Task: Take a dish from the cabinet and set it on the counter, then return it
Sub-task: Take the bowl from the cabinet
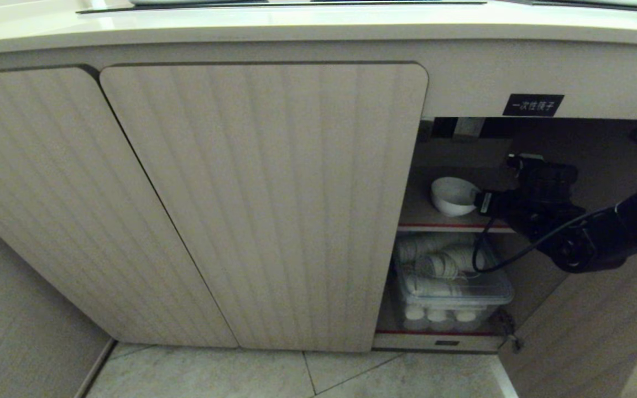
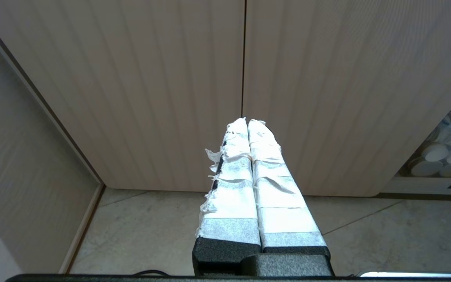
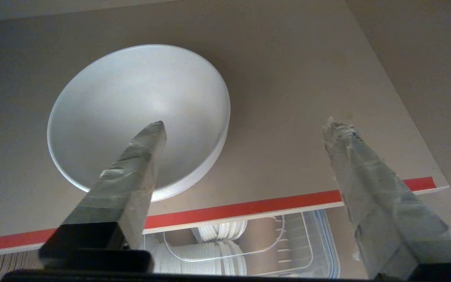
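Dish sits on the red-edged shelf inside the cabinet, free under one of the spread fingers of the right gripper, not yet taken; left gripper fingers pressed together, idle.

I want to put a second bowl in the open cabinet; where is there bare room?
On the upper shelf, the bare patch beside the bowl toward the right wall, back from the red edge; the open right pincer now straddles part of it. Below is crowded: the clear bin of cups fills most of that level.
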